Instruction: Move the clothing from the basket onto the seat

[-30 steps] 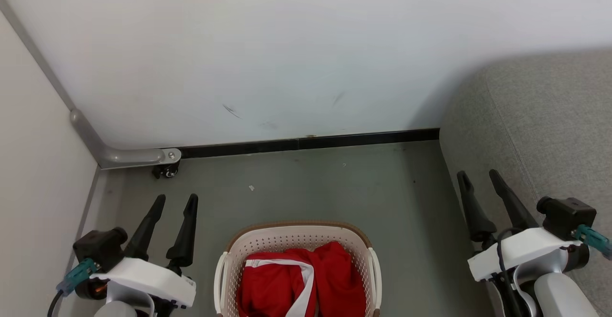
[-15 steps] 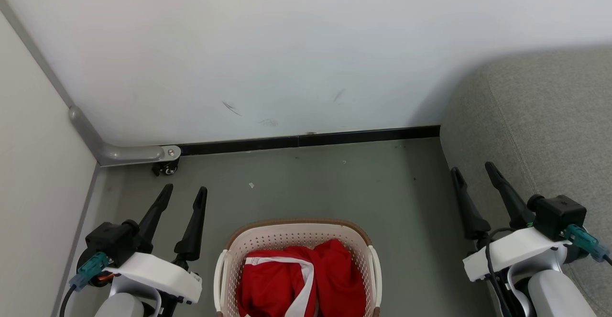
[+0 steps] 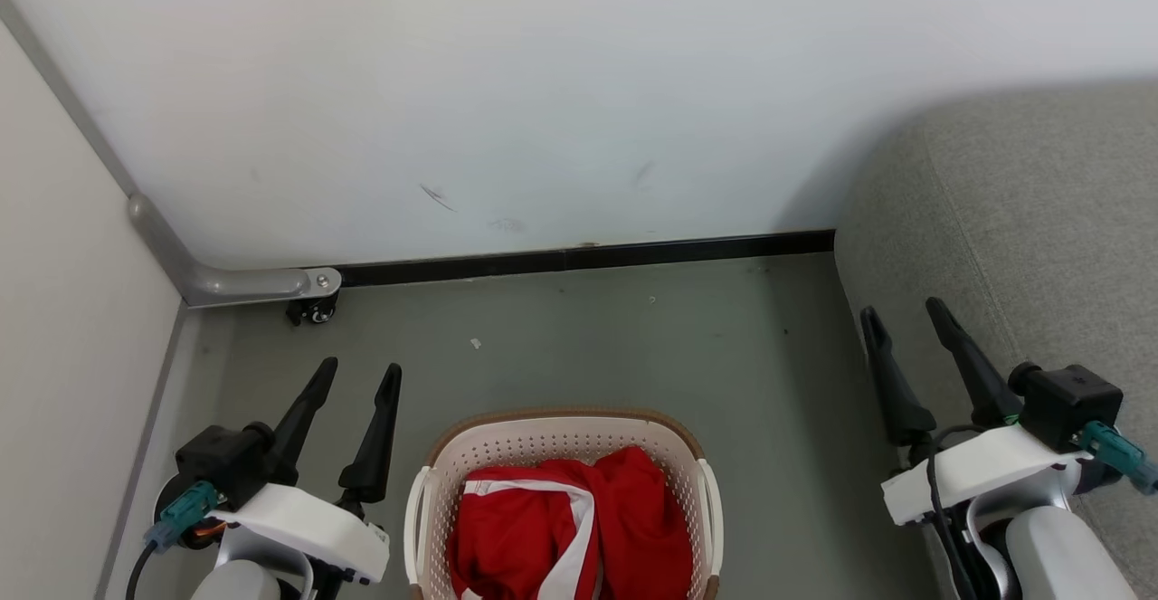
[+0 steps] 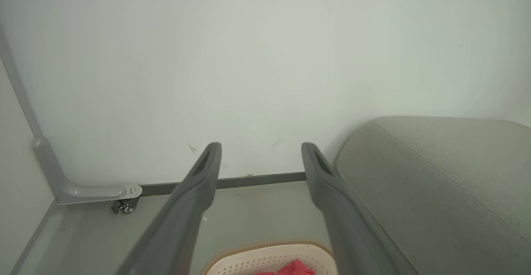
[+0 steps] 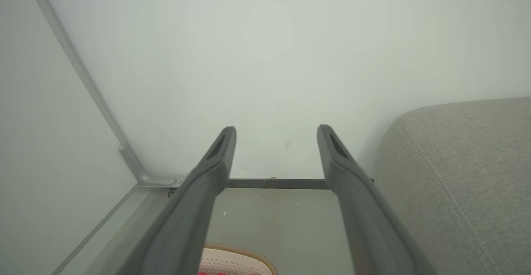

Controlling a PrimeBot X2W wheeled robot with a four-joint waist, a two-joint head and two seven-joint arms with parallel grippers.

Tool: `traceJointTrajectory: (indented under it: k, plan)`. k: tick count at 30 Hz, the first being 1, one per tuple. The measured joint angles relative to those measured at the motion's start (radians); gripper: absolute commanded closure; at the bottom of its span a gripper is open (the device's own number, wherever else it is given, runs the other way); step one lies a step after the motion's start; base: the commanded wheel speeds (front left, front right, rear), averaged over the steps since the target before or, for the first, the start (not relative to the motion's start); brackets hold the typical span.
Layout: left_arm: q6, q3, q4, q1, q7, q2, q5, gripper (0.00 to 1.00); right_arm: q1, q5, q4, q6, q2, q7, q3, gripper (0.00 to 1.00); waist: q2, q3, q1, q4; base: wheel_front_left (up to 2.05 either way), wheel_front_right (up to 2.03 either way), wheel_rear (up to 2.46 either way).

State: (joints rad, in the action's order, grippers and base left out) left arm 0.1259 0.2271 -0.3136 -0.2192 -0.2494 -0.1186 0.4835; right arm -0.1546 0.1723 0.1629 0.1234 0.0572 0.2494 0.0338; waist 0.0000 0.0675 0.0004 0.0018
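Red clothing [image 3: 633, 519], cream basket [image 3: 543, 444], grey seat [image 3: 1040, 220]

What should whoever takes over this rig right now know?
Left gripper: jaws open, empty, raised left of the basket.
Right gripper: jaws open, empty, raised near the seat edge.
Clothing: red bundle inside the basket, on the floor between the arms. The seat is on the robot's right.
Done: nothing; no clothing on the visible part of the seat.
Left: grasp the clothing, lift it out, lay it on the seat.
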Motion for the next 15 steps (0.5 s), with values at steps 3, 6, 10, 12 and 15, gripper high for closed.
traceJointTrajectory:
  k: [3,6,10,12,15]
  plan:
    - [0.0,0.011,-0.01,0.0,0.0,-0.001,0.0,0.0,0.0,0.0,-0.013,0.0,-0.001,0.0,-0.015,0.0,0.0,0.006,0.0,0.0,0.0,0.0,0.0]
    - [0.0,0.023,-0.019,0.0,0.0,-0.002,0.003,0.0,-0.005,0.0,-0.026,0.0,-0.002,0.0,-0.025,0.0,0.0,0.015,0.0,0.0,0.0,0.0,0.0]
    - [0.0,0.047,-0.036,0.0,0.0,-0.006,0.017,0.0,-0.025,0.0,-0.044,0.0,-0.005,0.0,-0.039,0.0,0.0,0.029,0.0,-0.001,0.0,0.0,0.0]
    - [0.0,0.063,-0.046,0.0,0.0,-0.009,0.019,0.0,-0.034,0.0,-0.054,0.0,-0.006,0.0,-0.048,0.0,0.0,0.037,0.0,-0.001,0.0,0.0,0.0]
    - [0.0,0.091,-0.062,0.0,0.0,-0.015,0.027,0.0,-0.039,0.001,-0.068,0.0,-0.007,0.0,-0.056,0.0,0.0,0.057,-0.0001,-0.002,0.0,0.0,0.0]
